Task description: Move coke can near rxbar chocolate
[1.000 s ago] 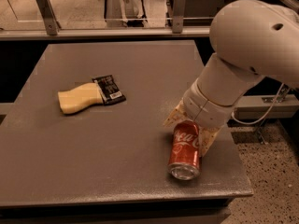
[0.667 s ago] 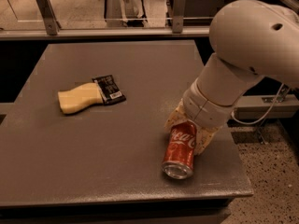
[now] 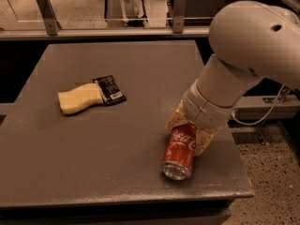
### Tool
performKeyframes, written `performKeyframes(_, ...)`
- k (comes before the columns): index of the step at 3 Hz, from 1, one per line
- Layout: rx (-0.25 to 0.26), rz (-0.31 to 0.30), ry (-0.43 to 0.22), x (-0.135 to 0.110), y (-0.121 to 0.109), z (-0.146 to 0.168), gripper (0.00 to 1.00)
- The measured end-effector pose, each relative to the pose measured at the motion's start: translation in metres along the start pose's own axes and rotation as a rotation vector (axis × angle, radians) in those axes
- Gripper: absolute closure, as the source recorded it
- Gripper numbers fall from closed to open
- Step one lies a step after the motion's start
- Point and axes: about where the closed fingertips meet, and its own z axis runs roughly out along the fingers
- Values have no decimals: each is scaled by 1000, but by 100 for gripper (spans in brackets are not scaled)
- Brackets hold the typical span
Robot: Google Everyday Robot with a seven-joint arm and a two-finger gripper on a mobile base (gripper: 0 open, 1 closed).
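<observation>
Grey tabletop (image 3: 117,139) under dim light, metal railing (image 3: 117,31) behind it. At left lies a pale yellow sponge-like block (image 3: 79,98), its right end touching the rxbar chocolate (image 3: 110,89), a flat black wrapper. Well apart from both, toward the right front corner, the coke can (image 3: 180,153) tilts with its silver end pointing at the front edge. The robot's hand (image 3: 187,134) is closed on the can's far end, pale fingers (image 3: 174,121) on either side. Its white arm (image 3: 243,55) rises at right.
</observation>
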Motion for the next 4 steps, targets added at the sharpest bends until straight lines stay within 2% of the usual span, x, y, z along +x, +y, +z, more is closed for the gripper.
performKeyframes(1,0,0,0,0,0,0,100)
performKeyframes(2,7,-6,16,23,-13,-11,100)
performKeyframes(3,34,-17,57,59,-35,-38,100)
performKeyframes(4,88,-40,74,89,-66,-58,100)
